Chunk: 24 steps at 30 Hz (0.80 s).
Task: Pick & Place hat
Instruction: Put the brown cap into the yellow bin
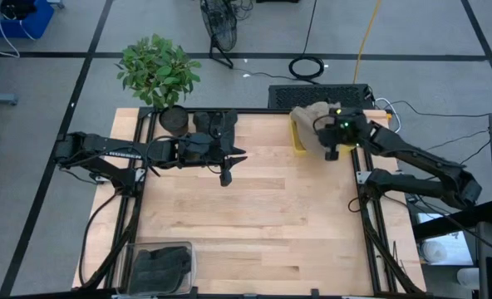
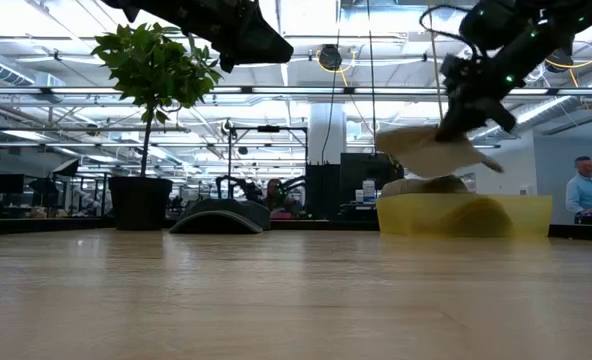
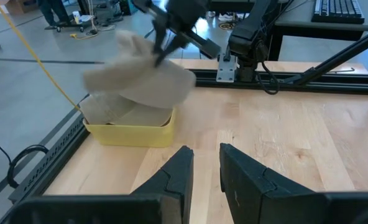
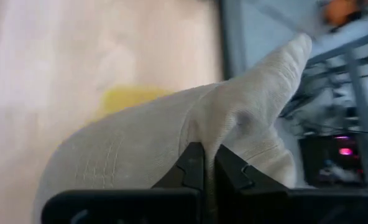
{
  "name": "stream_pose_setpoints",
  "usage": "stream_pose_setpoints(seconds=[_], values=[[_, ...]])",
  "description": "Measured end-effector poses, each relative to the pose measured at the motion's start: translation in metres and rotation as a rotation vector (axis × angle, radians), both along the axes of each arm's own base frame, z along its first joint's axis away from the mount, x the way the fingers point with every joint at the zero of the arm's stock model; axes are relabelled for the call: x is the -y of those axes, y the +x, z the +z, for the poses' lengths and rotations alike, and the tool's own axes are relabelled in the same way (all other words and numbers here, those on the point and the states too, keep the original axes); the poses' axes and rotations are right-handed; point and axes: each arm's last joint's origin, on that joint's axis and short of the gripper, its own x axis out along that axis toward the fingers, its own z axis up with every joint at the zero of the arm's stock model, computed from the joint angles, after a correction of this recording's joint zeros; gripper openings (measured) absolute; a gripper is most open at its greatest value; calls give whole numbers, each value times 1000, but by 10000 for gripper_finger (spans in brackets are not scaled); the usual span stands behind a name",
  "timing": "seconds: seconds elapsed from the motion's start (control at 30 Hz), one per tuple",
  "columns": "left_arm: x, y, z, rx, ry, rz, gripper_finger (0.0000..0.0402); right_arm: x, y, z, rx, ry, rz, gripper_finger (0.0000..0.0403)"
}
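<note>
A beige hat (image 2: 431, 150) hangs lifted over the yellow bin (image 2: 466, 215) at the table's far right. My right gripper (image 4: 204, 163) is shut on it. The left wrist view shows this hat (image 3: 140, 78) above the bin (image 3: 131, 134), where more beige cloth (image 3: 112, 109) lies. My left gripper (image 3: 204, 162) hovers over the middle of the table's far half, its fingers a narrow gap apart, holding nothing. A dark hat (image 1: 217, 126) rests on the table beside the plant pot. My right gripper pinches a raised fold of the beige hat's cloth (image 4: 237, 121) between its two fingers. It comes from above, slanting down (image 3: 165, 31). The hat hangs tilted below the fingers, clear of the bin and the table.
A potted plant (image 1: 159, 75) stands at the far left corner. A clear bin with dark hats (image 1: 163, 266) sits at the near left corner. Bare wood (image 1: 271, 224) fills the middle and near right. A person (image 2: 579, 190) sits beyond the table.
</note>
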Motion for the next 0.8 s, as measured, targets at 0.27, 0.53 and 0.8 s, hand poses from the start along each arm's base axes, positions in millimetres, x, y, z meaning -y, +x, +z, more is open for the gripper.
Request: stream_pose_setpoints(seconds=[0.27, 0.53, 0.8], values=[[0, 0, 0, 1, -2, 1, 85, 10, 4, -18, -139, -35, 4, 1], [0, 0, 0, 1, 3, -1, 85, 20, 10, -37, -115, -60, -18, 2], [0, 0, 0, 2, 0, 0, 85, 20, 8, -55, -148, -33, -19, 3]])
